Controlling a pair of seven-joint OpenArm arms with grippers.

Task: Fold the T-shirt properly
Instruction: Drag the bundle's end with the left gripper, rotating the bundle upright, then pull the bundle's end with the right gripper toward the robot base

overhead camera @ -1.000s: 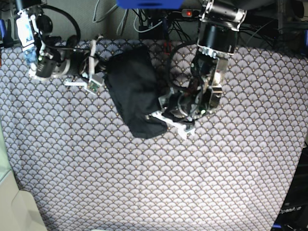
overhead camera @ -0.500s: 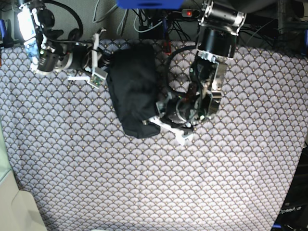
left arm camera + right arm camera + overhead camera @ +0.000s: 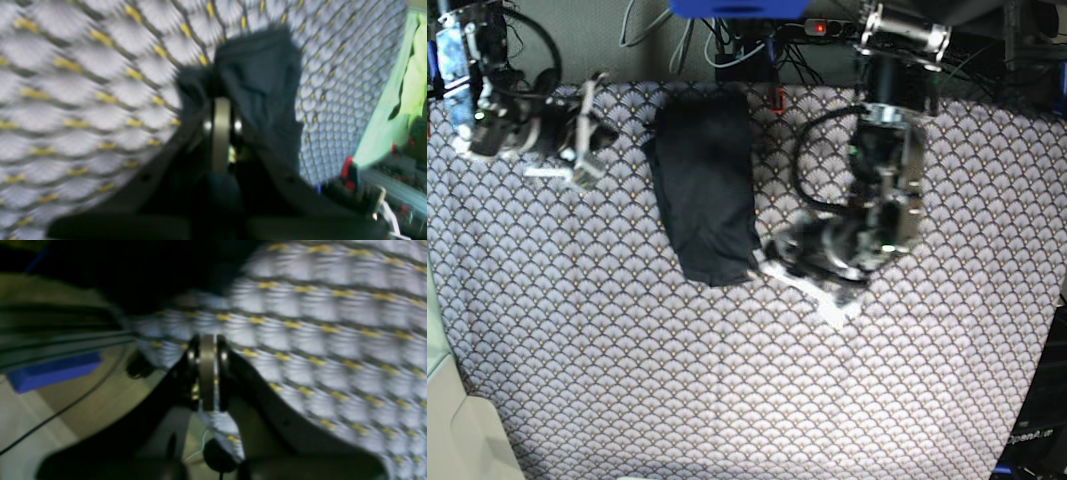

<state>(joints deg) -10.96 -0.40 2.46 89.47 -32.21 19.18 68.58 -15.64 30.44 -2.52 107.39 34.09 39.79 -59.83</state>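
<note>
The black T-shirt [image 3: 705,190] lies folded into a long narrow bundle on the patterned tablecloth [image 3: 727,380], near the far edge. My left gripper [image 3: 765,266] is at the bundle's near right corner, well above the table. In the left wrist view the left gripper [image 3: 222,100] is shut, with its tips in the air above the dark cloth [image 3: 263,80]; I see no cloth between the jaws. My right gripper [image 3: 587,135] is to the left of the shirt and apart from it. In the right wrist view the right gripper [image 3: 207,340] is shut and empty over the tablecloth.
Cables and a power strip [image 3: 757,45] run along the table's far edge behind the shirt. A blue object [image 3: 737,8] sits at the top middle. A pale surface [image 3: 457,430] borders the table's near left corner.
My right gripper has pulled back to the left, away from the shirt. My left arm has shifted to the right and slightly nearer. The shirt now lies flatter and straighter.
</note>
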